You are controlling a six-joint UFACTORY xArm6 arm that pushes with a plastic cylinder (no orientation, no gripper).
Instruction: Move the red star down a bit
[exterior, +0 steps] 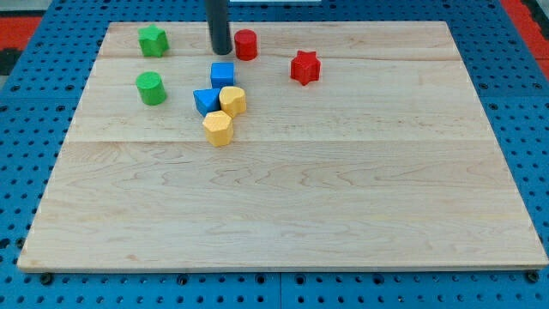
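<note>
The red star (304,67) lies on the wooden board (283,197) near the view's top, right of centre. My tip (221,50) is at the view's top, well to the left of the star and just left of the red cylinder (246,44). The tip touches no block. The blue cube (222,74) sits just below the tip.
A green star (153,39) is at the top left, with a green cylinder (151,88) below it. A blue triangle (206,100), a yellow block (232,100) and a second yellow block (218,128) cluster below the blue cube. A blue pegboard (34,129) surrounds the board.
</note>
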